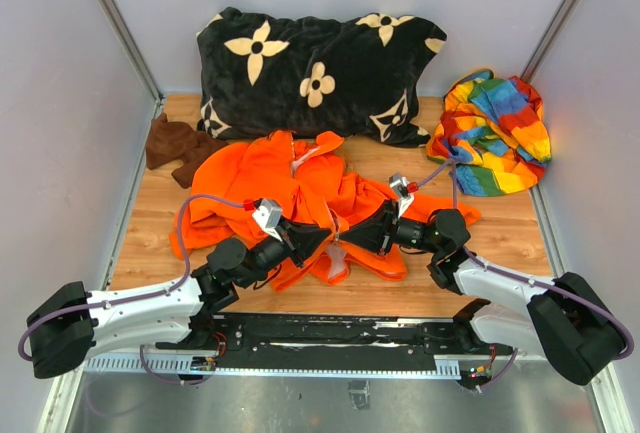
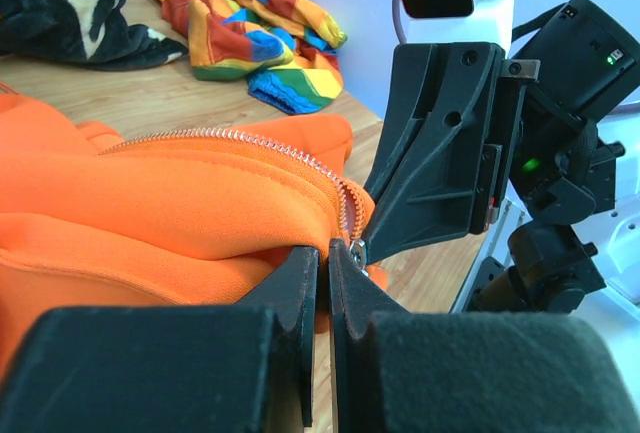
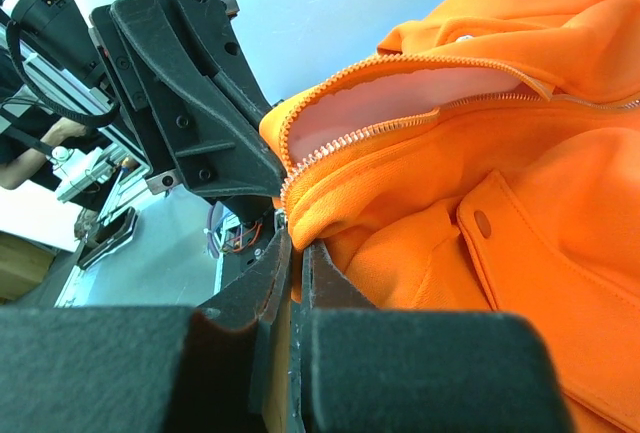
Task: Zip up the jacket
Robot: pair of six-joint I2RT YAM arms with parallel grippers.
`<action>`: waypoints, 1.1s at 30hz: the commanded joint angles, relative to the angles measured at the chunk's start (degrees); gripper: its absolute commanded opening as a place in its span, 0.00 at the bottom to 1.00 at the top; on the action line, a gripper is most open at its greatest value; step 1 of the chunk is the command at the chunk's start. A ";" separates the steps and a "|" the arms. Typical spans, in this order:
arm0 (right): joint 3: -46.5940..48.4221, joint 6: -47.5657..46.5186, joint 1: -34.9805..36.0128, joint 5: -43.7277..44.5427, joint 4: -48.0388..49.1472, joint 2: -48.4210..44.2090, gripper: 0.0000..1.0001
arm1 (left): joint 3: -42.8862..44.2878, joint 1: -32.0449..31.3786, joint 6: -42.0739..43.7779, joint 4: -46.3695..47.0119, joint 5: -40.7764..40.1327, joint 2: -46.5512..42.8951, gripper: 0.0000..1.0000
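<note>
The orange jacket point(image 1: 290, 178) lies crumpled mid-table, its front open and pale pink lining point(image 3: 400, 103) showing between the two zipper rows. My left gripper point(image 1: 322, 238) and right gripper point(image 1: 352, 236) meet tip to tip at the jacket's near hem. In the left wrist view my left gripper point(image 2: 325, 258) is shut on orange fabric at the zipper's lower end, beside a small metal slider point(image 2: 357, 249); the zipper teeth point(image 2: 250, 138) run away to the left. My right gripper point(image 3: 297, 253) is shut on the opposite hem edge. A pocket snap point(image 3: 483, 223) shows.
A black flower-patterned pillow point(image 1: 310, 73) lies at the back. A rainbow-striped cloth point(image 1: 495, 133) sits back right, a small dark brown cloth point(image 1: 175, 148) back left. The wooden table point(image 1: 150, 243) is walled on three sides.
</note>
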 commanded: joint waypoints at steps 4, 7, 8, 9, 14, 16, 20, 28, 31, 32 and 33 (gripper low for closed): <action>3.08 1.26 0.79 0.67 0.50 -0.46 0.01 | 1.42 -0.03 1.63 0.19 1.80 -0.14 0.00; 3.67 1.08 0.78 0.96 -1.00 -0.61 0.01 | 1.09 0.00 1.19 -0.01 2.59 -0.22 0.00; 3.81 1.08 0.79 1.02 -1.37 -0.66 0.01 | 1.08 0.04 1.09 -0.39 2.82 -0.30 0.00; 3.93 1.03 0.79 1.06 -1.75 -0.69 0.01 | 1.05 0.03 1.04 -0.75 2.85 -0.39 0.00; 4.52 0.43 0.70 1.59 -2.72 -0.75 0.01 | 0.65 -0.04 0.26 -2.61 3.61 -1.26 0.00; 4.85 0.24 0.70 1.68 -2.72 -0.60 0.01 | 0.99 0.04 -0.12 -4.08 4.28 -1.28 0.00; 6.00 0.39 0.60 1.37 -2.30 -0.54 0.01 | 0.77 -0.04 -1.62 -6.04 5.86 -1.08 0.00; 7.25 1.43 -1.23 0.95 -1.22 -0.43 0.01 | 0.17 -0.05 -2.26 -10.87 6.24 -1.58 0.00; 7.60 0.24 -1.23 0.76 -3.15 0.03 0.01 | 0.02 0.02 -3.75 -11.54 5.89 -2.27 0.00; 7.62 0.26 -1.27 0.35 -3.13 0.40 0.01 | 0.06 -0.04 -4.92 -11.86 5.14 -2.73 0.00; 7.42 0.39 -1.24 -0.11 -2.77 0.81 0.01 | 0.21 -0.03 -6.08 -12.41 4.18 -3.29 0.01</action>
